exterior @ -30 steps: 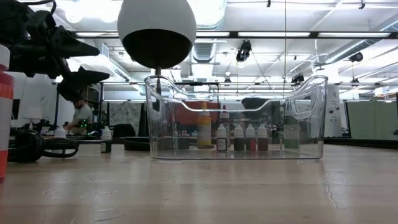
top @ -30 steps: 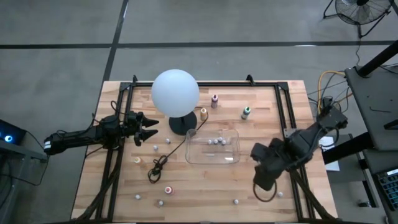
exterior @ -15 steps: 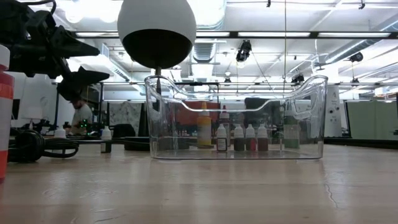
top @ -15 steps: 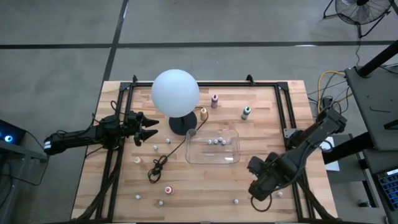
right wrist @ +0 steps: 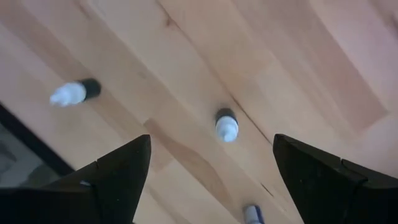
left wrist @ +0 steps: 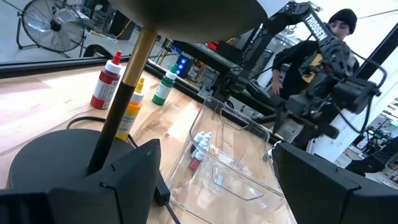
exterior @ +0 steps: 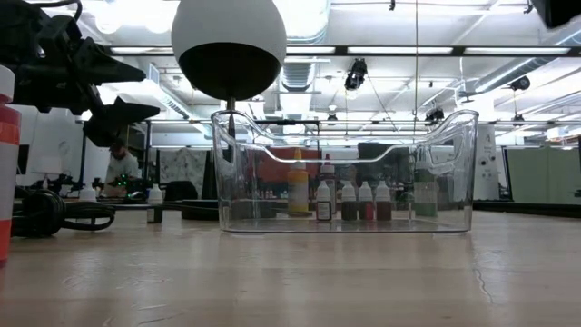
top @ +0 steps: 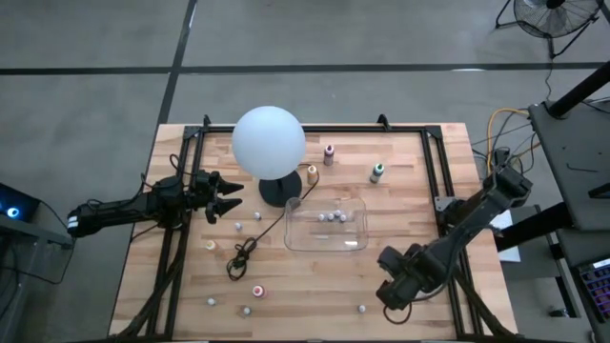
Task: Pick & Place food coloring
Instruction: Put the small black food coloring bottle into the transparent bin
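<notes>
So the wooden table (top: 410,171) fills the middle of the overhead frame, and the biggest thing on it is the white globe lamp (top: 269,139), upper centre, on a dark round base. Just right of that base is the clear plastic tray (top: 353,240), with a few food coloring bottles (top: 331,216) standing along its far side. The table-level camera shows what the top view can't: those four little ones in the tray (exterior: 349,202) have different dark fills and pale caps, and a taller yellow bottle (exterior: 298,184) shows through the clear wall.

The left gripper (top: 229,199) sits mid-left of the overhead frame, fingers spread and holding nothing, pointed at the lamp base. Its wrist camera looks past the lamp stem at a red bottle (left wrist: 106,79), a yellow one and a green bottle (left wrist: 163,86), plus a person in a dark beanie beyond the table.

The right gripper (top: 396,292) is at the lower right of the overhead frame, hovering near the table's front edge, jaws wide apart and empty. Only its wrist view shows a white-capped dropper bottle (right wrist: 226,125) standing right between its fingers, another one standing upright off to the side.

More loose bottles dot the lower left of the overhead frame, including a pink-capped one (top: 258,290). A black cable (top: 246,250) loops in front of the lamp.
</notes>
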